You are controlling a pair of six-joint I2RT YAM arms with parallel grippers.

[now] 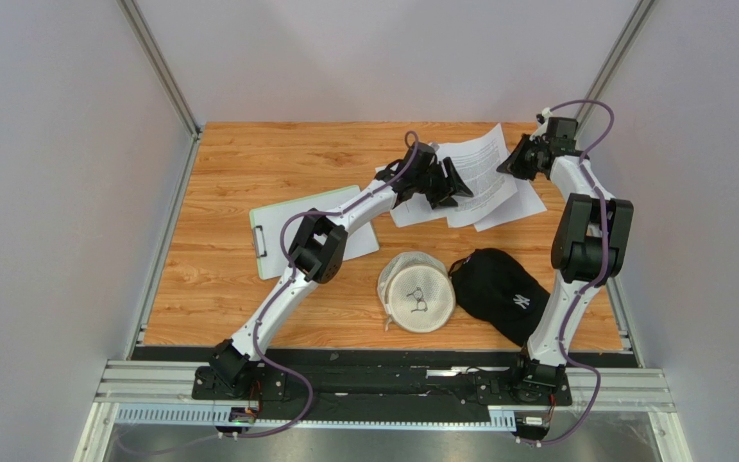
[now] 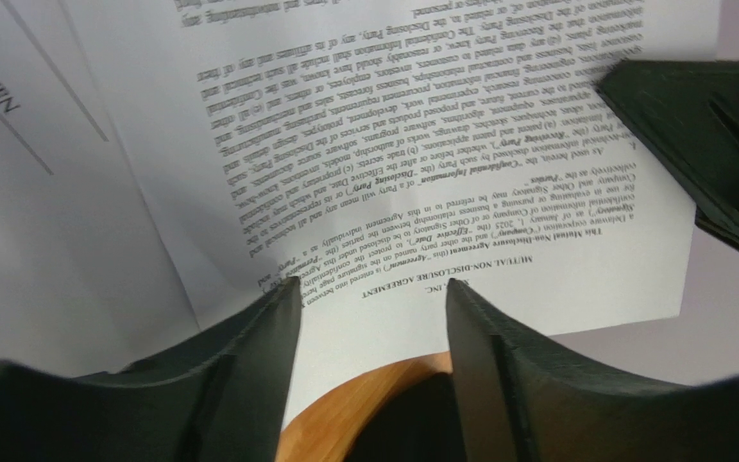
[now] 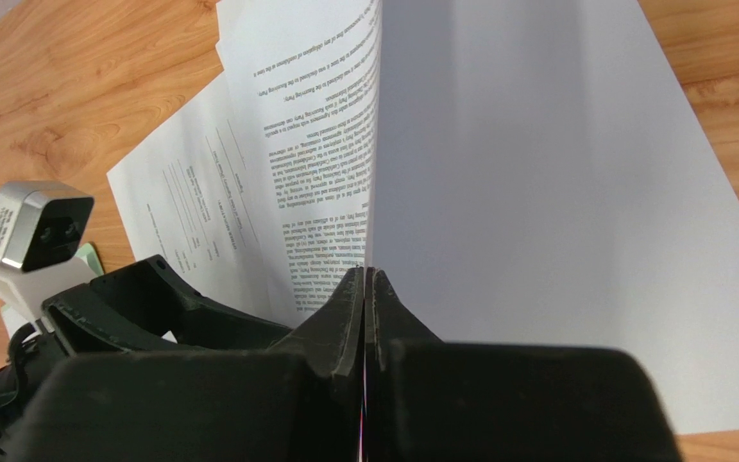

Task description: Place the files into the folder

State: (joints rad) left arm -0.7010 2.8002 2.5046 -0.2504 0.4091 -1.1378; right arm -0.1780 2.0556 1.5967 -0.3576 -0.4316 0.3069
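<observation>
The files [image 1: 484, 178] are several white sheets fanned out at the back right of the wooden table. My right gripper [image 3: 368, 274] is shut on the edge of one printed sheet [image 3: 537, 192] and holds it raised; in the top view it [image 1: 516, 162] is at the sheets' right side. My left gripper [image 2: 373, 289] is open, its fingertips at the near edge of a printed sheet [image 2: 441, 144]; in the top view it [image 1: 452, 183] is over the sheets' left part. The light-green folder [image 1: 272, 231] lies flat at the left, partly under my left arm.
A white round mesh bag [image 1: 417, 292] and a black cap [image 1: 499, 287] lie at the table's near middle and right. The right gripper's black body [image 2: 711, 144] shows in the left wrist view. Grey walls stand on three sides.
</observation>
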